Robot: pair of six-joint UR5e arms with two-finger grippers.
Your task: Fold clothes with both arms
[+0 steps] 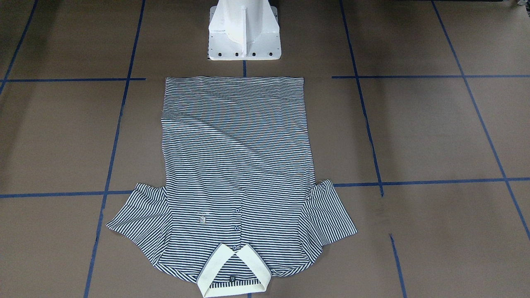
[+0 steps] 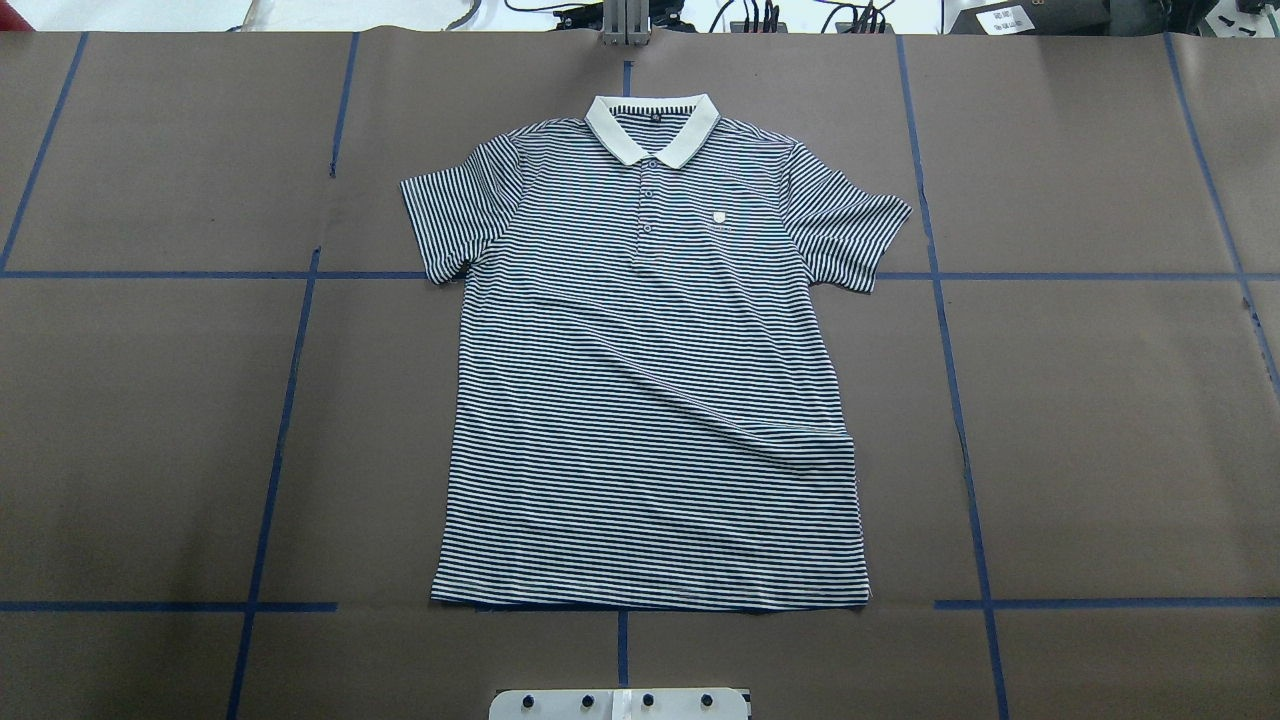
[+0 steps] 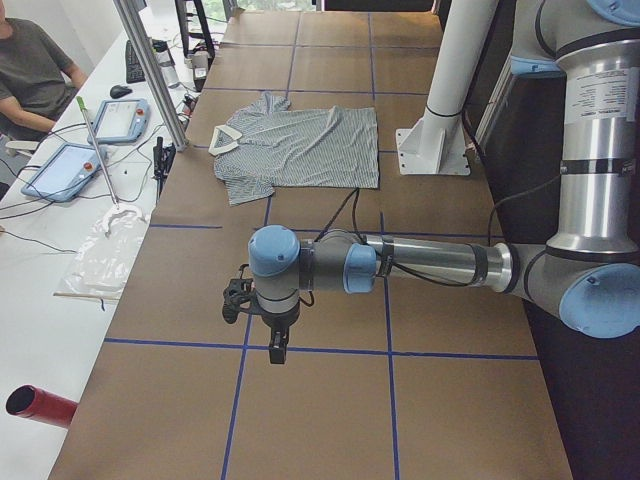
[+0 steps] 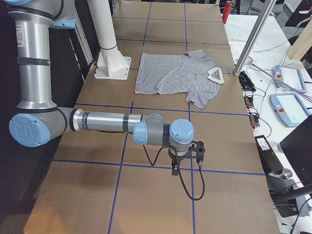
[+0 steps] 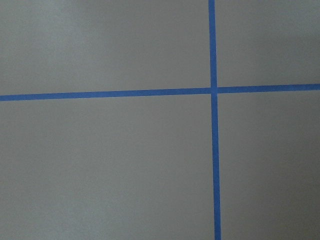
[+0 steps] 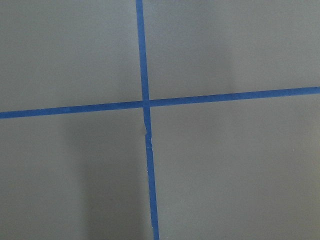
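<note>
Navy-striped shirt [image 2: 650, 400] flat; left gripper [image 3: 276, 353], right gripper [image 4: 174, 171] jaws unreadable.

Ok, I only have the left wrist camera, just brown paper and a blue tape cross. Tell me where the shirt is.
Observer: The navy-and-white striped polo shirt lies flat, front up, just in front of the white pedestal base.
Operator: Give me its orientation.
Observer: Its cream collar points away from the base, and both short sleeves are spread out.
Operator: Now report the right arm's black pincer.
Observer: The right pincer hangs over bare brown table paper, apart from the shirt. I cannot tell if it is open or shut.
</note>
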